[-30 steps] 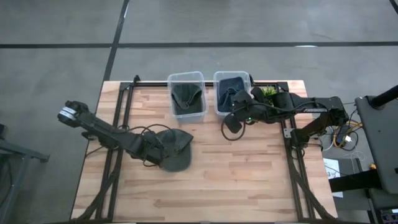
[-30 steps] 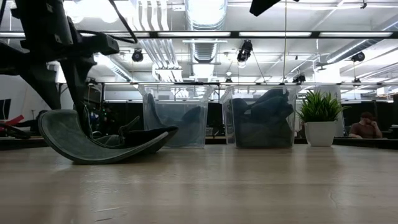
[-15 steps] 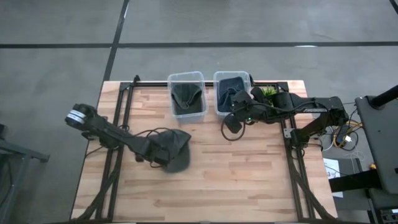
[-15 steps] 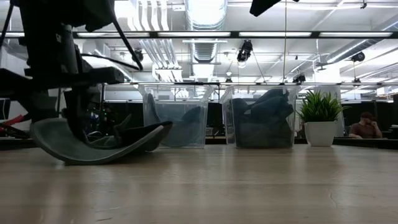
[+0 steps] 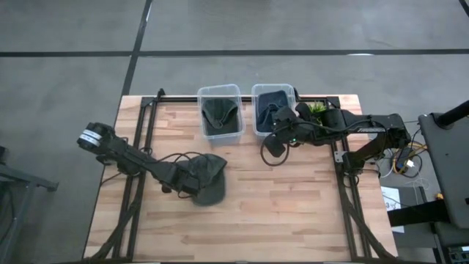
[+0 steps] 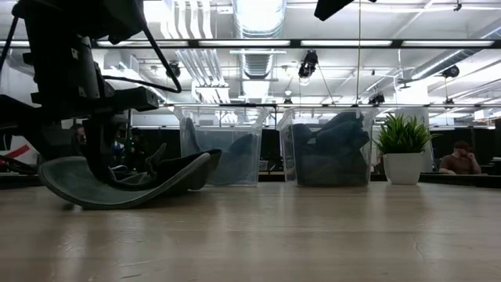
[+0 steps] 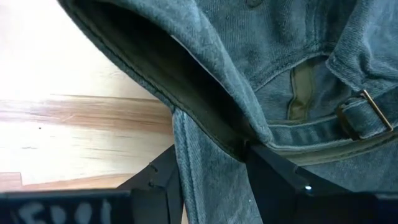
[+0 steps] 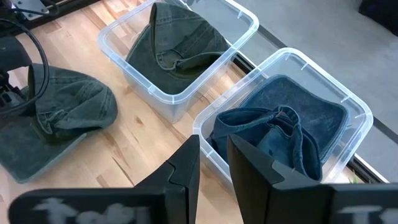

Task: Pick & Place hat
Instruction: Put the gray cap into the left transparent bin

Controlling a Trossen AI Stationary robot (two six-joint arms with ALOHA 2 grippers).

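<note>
Down at the table's (image 5: pixel 293 213) left-front, the left gripper (image 7: pixel 211 180) is part open around the green hat (image 5: pixel 205 178) at its sweatband; soft floppy denim, light, so grabbing the band edge looks right. Farther back, the right gripper (image 8: pixel 213 163) hovers near the blue-hat bin (image 5: pixel 271 110), fingers narrow with nothing between them.

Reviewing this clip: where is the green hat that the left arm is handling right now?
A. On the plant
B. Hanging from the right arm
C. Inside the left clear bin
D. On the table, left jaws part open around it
D: the green hat lies on the table, and the left wrist view shows the left gripper part open around its fabric.
</note>
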